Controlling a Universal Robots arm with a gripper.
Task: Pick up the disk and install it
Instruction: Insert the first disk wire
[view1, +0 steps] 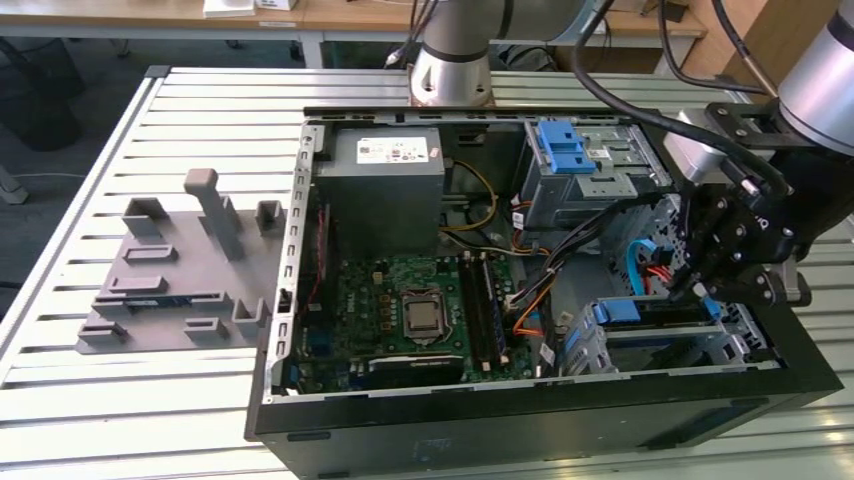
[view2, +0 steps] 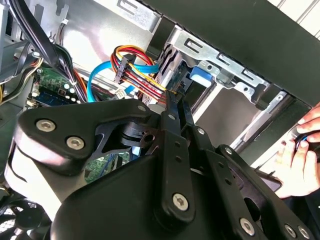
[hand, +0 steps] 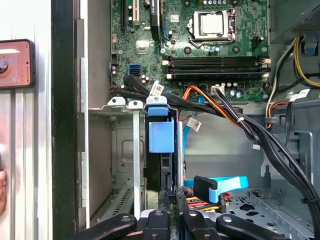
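The disk (view1: 643, 312) stands on edge in the lower drive cage (view1: 721, 345) at the front right corner of the open computer case. In both wrist views it shows edge-on, with its bright blue carrier tab (hand: 161, 136) (view2: 199, 77) at the cage mouth. My gripper (view1: 689, 292) hangs just over that cage. In the second wrist view its two black fingers (view2: 169, 112) lie close together, and my gripper (view2: 175, 97) ends at the disk's near edge. My gripper (hand: 171, 194) is nearly shut, with something thin and dark between the fingers.
Bundled cables (hand: 240, 120) cross beside the cage, and a blue flat cable (hand: 220, 183) lies near the fingers. The motherboard (view1: 414, 310), grey power supply (view1: 387, 165) and upper cage (view1: 587, 160) fill the case. A grey fixture (view1: 174, 270) sits at the exterior view's left. A person's hand (view2: 300, 150) rests outside the case.
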